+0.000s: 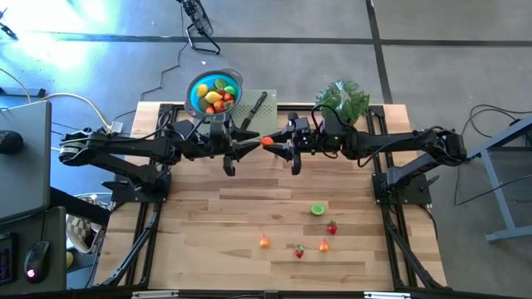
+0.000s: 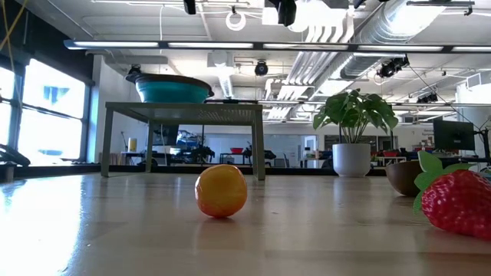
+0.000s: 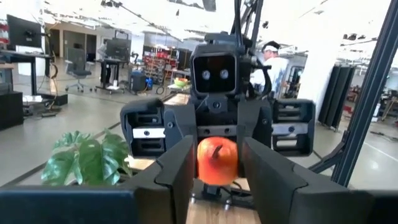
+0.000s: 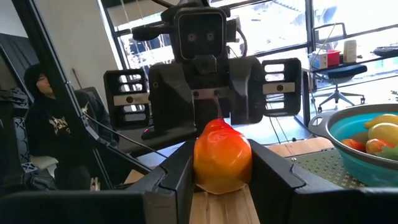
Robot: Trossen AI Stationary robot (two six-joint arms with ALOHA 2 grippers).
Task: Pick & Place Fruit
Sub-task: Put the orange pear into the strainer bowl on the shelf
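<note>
1. While both arms meet at upper centre, the right end effector (image 1: 293,156) grips an orange fruit (image 1: 267,141).
2. The left end effector (image 1: 230,158), nearer the bowl (image 1: 214,91), faces it; whether it also grips, I cannot tell.

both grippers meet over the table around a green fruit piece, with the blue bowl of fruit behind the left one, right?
Not green: the fruit piece between the left gripper and right gripper is orange-red, as both wrist views show. The rest holds, blue bowl included.
</note>
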